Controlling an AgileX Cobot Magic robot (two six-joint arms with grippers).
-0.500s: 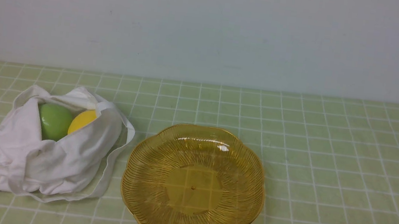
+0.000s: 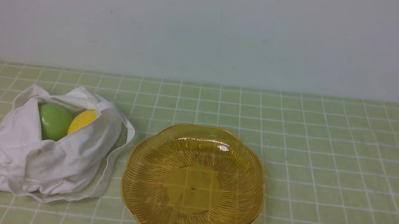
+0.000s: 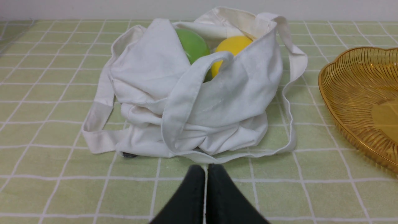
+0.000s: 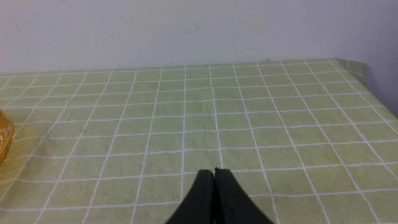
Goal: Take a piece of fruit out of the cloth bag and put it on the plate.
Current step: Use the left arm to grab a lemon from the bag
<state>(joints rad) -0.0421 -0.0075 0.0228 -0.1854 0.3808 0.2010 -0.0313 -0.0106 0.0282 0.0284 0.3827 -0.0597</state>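
On the surface [image 2: 330, 162], the plate [image 2: 162, 168] lies at 3 o'clock of the soft cloth bag [image 2: 45, 161]. The piece of fruit [image 2: 82, 120] sits in the bag's mouth, just beside the green fruit [image 2: 54, 121]. It looks smooth and slippery: grip its middle. Your left jaws and right jaws are closed, empty.

piece of fruit [image 2: 82, 120]: only its top shows, rest down inside the cloth bag [image 2: 49, 158] | green fruit [image 2: 54, 121]: lower half behind a bag fold | plate [image 3: 348, 93]: cut off by the left wrist view's edge, a mere sliver in the right wrist view | dark speck [image 3: 129, 154] under the bag's near left corner: perhaps a label, too small to tell
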